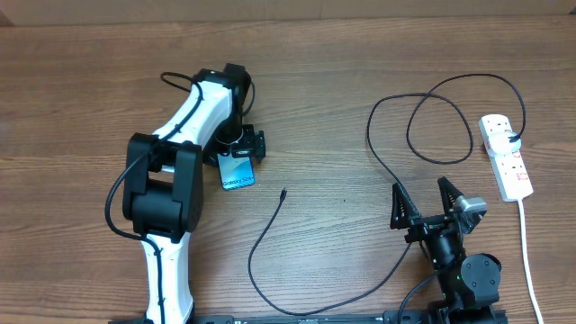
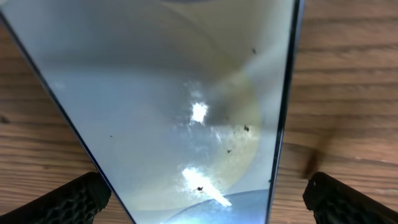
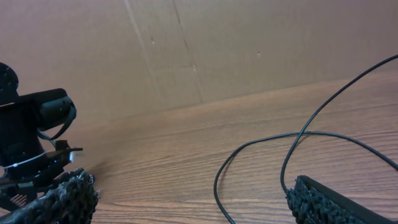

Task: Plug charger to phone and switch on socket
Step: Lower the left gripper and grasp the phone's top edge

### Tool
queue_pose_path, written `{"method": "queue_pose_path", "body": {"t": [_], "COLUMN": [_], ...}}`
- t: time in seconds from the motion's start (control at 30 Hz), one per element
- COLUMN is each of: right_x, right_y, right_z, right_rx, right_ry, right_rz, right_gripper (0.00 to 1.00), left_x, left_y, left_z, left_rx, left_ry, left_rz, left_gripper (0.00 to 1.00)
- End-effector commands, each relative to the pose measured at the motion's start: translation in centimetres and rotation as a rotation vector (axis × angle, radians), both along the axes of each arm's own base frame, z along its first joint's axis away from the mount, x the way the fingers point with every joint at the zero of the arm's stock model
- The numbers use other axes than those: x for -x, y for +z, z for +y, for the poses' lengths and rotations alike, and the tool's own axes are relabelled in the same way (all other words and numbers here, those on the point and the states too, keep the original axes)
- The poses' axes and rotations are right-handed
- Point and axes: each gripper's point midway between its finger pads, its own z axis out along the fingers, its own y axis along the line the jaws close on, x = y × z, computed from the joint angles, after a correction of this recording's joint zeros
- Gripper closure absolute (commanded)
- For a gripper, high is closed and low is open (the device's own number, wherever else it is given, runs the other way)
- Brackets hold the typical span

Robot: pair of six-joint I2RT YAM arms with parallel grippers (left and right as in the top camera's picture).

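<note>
The phone (image 1: 238,172) lies flat and screen-up on the wooden table (image 1: 360,54), left of centre. The left gripper (image 1: 241,149) hangs right over it, released, its fingers (image 2: 81,199) spread to either side of the phone's long edges (whether the pads touch those edges I cannot tell). The charger (image 1: 367,130) has its plug tip (image 1: 283,192) lying free on the wood near the phone, to its right, not touching it. From there the cable loops away to the socket (image 1: 506,155) at the right edge. The right gripper (image 1: 421,200) stands beside the cable with its jaws wide apart, grasping nothing
</note>
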Motion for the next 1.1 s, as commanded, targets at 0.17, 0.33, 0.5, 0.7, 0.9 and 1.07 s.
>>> {"method": "queue_pose_path", "body": {"t": [0.17, 0.33, 0.5, 0.7, 0.9, 1.07], "right_x": [0.0, 0.0, 0.0, 0.0, 0.2, 0.4], "right_y": [-0.2, -0.2, -0.2, 0.0, 0.5, 2.5], "right_z": [0.0, 0.0, 0.0, 0.0, 1.0, 1.1], "right_rx": [0.000, 0.000, 0.000, -0.001, -0.008, -0.016], "right_ry": [0.001, 0.001, 0.001, 0.002, 0.058, 0.066], "right_rz": [-0.002, -0.002, -0.002, -0.010, -0.031, -0.111], "right_gripper": [0.00, 0.00, 0.00, 0.00, 0.00, 0.00], "left_x": [-0.1, -0.9, -1.0, -0.9, -0.9, -1.0], "left_y": [-0.5, -0.8, -0.8, -0.8, -0.8, -0.8], "left_z": [0.3, 0.5, 0.5, 0.5, 0.5, 0.5], "left_rx": [-0.014, -0.010, -0.007, -0.008, -0.009, -0.008], "left_ry": [0.026, 0.088, 0.089, 0.089, 0.089, 0.089], "left_rz": [0.012, -0.018, -0.021, -0.019, -0.019, -0.022], "left_gripper": [0.00, 0.00, 0.00, 0.00, 0.00, 0.00]}}
